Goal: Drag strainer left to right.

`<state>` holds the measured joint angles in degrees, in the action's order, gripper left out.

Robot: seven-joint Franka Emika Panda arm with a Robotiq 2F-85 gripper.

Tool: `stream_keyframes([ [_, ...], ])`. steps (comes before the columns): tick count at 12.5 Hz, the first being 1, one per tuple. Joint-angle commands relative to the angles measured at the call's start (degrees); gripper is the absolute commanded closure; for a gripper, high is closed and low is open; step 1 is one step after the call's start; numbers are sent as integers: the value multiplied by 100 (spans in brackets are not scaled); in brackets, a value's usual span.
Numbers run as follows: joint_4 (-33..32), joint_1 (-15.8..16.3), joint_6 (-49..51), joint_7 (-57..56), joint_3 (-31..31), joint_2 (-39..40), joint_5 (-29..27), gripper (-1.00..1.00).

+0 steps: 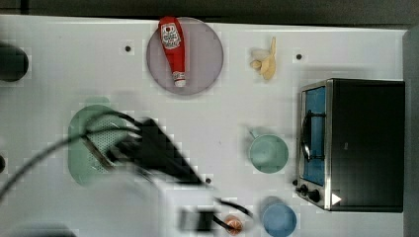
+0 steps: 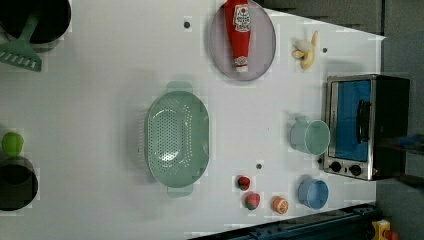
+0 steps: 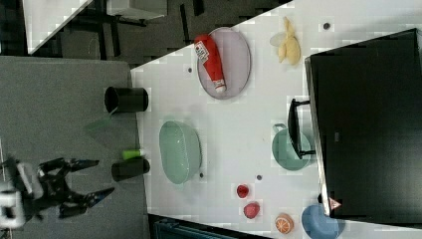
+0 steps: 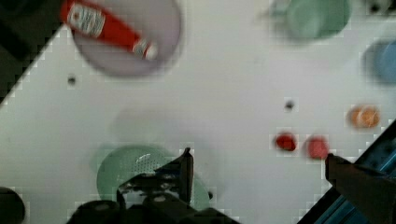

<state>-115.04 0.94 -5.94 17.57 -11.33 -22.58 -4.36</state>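
Note:
The strainer (image 2: 176, 136) is a pale mint-green oblong colander with fine holes, lying on the white table (image 2: 100, 100) with nothing in it. It sits near the table's left edge in the right view (image 3: 180, 152). In the top view my dark arm (image 1: 153, 153) hangs over the strainer (image 1: 84, 148) and hides part of it. My gripper (image 3: 102, 178) is open, raised well above the table, and holds nothing. In the wrist view the gripper (image 4: 259, 165) has its fingers spread wide, with the strainer (image 4: 126, 165) far below beside one finger (image 4: 187, 163).
A ketchup bottle (image 2: 238, 32) lies on a grey plate (image 2: 262, 50). A banana (image 2: 306, 52), toaster oven (image 2: 365, 125), mint mug (image 2: 310, 136), blue bowl (image 2: 313, 193) and toy fruits (image 2: 252, 200) are towards the left view's right. Black pots (image 2: 17, 182) and a green spatula (image 2: 22, 52) are at the left view's left.

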Motion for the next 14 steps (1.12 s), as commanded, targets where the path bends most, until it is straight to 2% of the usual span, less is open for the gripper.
stream_keyframes([
  [1, -225, 197, -471, 1744, -869, 654, -19, -100],
  [4, -270, 206, -1404, 3406, -1699, 1491, -2, -100],
  [7, -341, 213, -2339, 4930, -2211, 2410, 168, -100],
  [10, -392, 252, -2937, 5794, -2314, 3312, 775, -100],
  [14, -388, 321, -3996, 6324, -2231, 4381, 1376, -100],
])
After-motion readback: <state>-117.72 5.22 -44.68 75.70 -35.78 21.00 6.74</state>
